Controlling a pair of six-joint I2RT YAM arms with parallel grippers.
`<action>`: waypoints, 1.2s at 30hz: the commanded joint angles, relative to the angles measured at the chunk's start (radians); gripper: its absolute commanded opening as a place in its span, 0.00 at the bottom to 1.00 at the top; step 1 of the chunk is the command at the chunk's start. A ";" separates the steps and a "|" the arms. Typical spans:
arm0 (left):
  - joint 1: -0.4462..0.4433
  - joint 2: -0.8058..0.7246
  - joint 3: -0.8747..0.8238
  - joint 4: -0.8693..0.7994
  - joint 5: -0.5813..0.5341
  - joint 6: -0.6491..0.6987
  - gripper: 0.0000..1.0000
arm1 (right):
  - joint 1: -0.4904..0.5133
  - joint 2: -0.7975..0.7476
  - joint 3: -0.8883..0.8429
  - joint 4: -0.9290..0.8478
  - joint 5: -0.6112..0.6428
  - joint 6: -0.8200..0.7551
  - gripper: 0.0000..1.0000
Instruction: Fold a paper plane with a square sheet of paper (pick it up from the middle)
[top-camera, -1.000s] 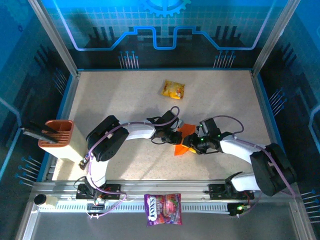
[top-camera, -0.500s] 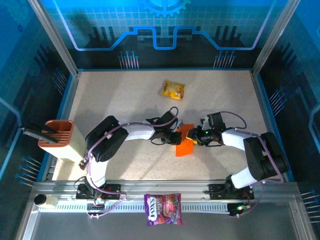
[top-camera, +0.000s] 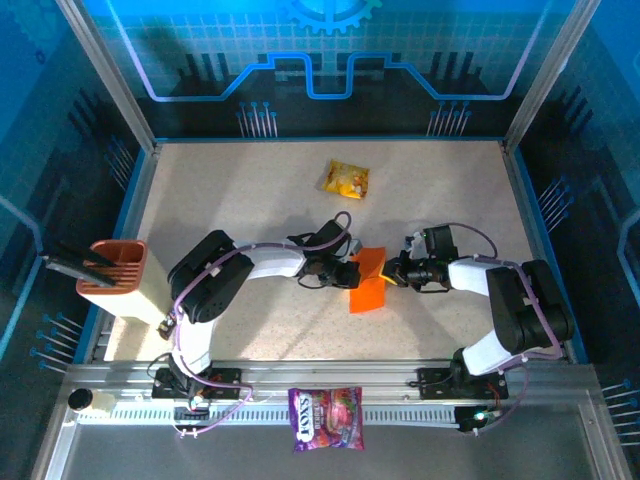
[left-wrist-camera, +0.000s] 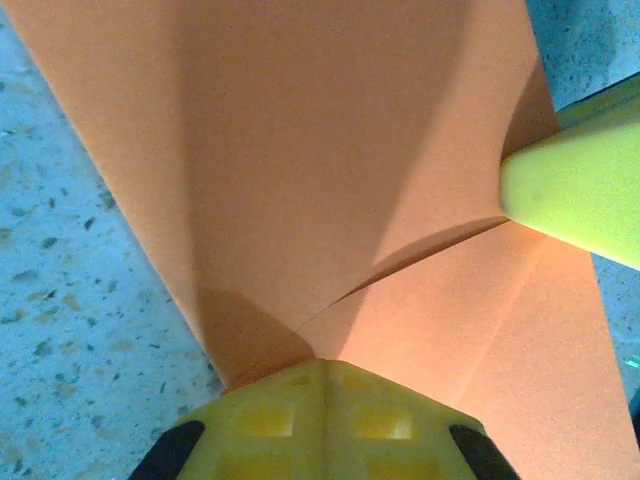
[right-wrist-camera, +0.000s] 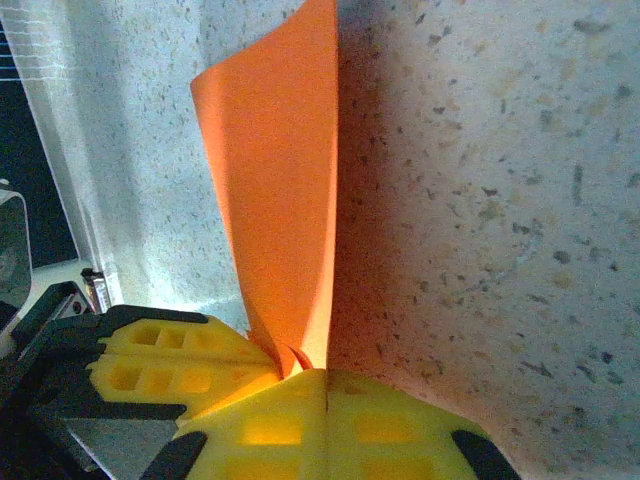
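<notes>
Square sheet of paper (top-camera: 367, 285): sitting mid-table, creased, bowing upward between both arms.
Left gripper (left-wrist-camera: 322, 375): jaws pressing together, pinching one edge.
Right gripper (right-wrist-camera: 327, 378): jaws pressing together, pinching the opposite edge.
Snack packet (top-camera: 346, 179): lying well behind.
Purple bag (top-camera: 326, 418): lying by the near rail.
Orange caddy (top-camera: 112, 265): standing far left.

Square sheet of paper (top-camera: 367, 288): middle of the table (top-camera: 230, 200), pinched between the left jaws at its left edge and the right jaws at its right edge.
Snack packet (top-camera: 346, 179): on the table, well behind the sheet.
Printed bag (top-camera: 326, 418): before the table's near edge, between the arm bases.
Holder (top-camera: 113, 268): at the table's left edge.
</notes>
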 joint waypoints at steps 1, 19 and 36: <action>0.012 -0.054 -0.016 -0.017 0.040 -0.004 0.08 | -0.013 -0.001 0.003 0.009 -0.039 -0.023 0.05; 0.169 -0.450 -0.219 0.043 -0.197 -0.065 0.27 | 0.342 -0.233 0.412 -0.735 0.806 -0.374 0.05; 0.317 -0.748 -0.504 0.129 -0.417 -0.244 0.38 | 0.582 0.193 0.715 -1.123 1.376 -0.151 0.04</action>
